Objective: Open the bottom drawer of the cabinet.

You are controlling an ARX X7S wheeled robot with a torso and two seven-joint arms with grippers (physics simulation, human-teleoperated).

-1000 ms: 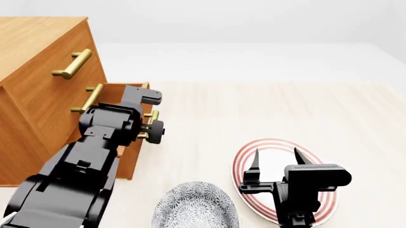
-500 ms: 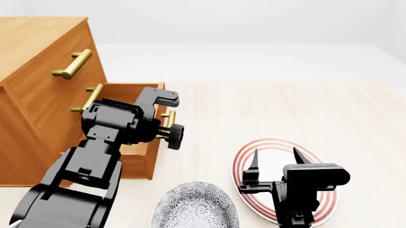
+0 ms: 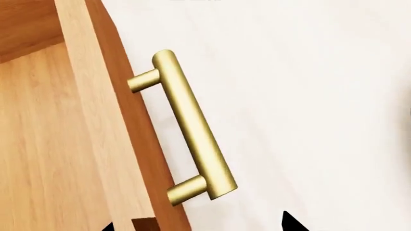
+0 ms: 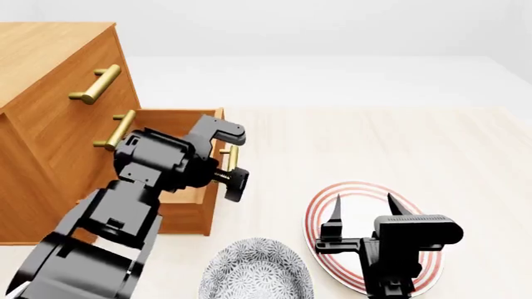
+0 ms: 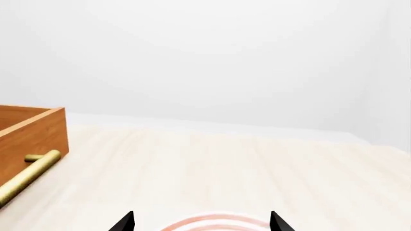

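The orange-brown cabinet (image 4: 50, 56) stands at the left. Its bottom drawer (image 4: 189, 215) is pulled well out, its inside showing. The drawer's gold bar handle (image 4: 232, 156) sits between the spread fingers of my left gripper (image 4: 231, 159). In the left wrist view the handle (image 3: 192, 130) juts from the drawer front (image 3: 109, 120), and my left gripper (image 3: 196, 226) has its tips wide apart, one on each side of the front and handle, the inner one pressing against the inside of the front. My right gripper (image 4: 363, 208) is open and empty above the plate; its tips also show in the right wrist view (image 5: 201, 222).
A red-ringed white plate (image 4: 320, 205) lies on the pale floor under my right gripper. A grey patterned bowl (image 4: 258, 271) sits at the front centre. The two upper drawers are shut, their gold handles (image 4: 96, 84) sticking out.
The bottom drawer has slid further out to the right, and my left gripper has moved with its handle. The right arm has barely moved.
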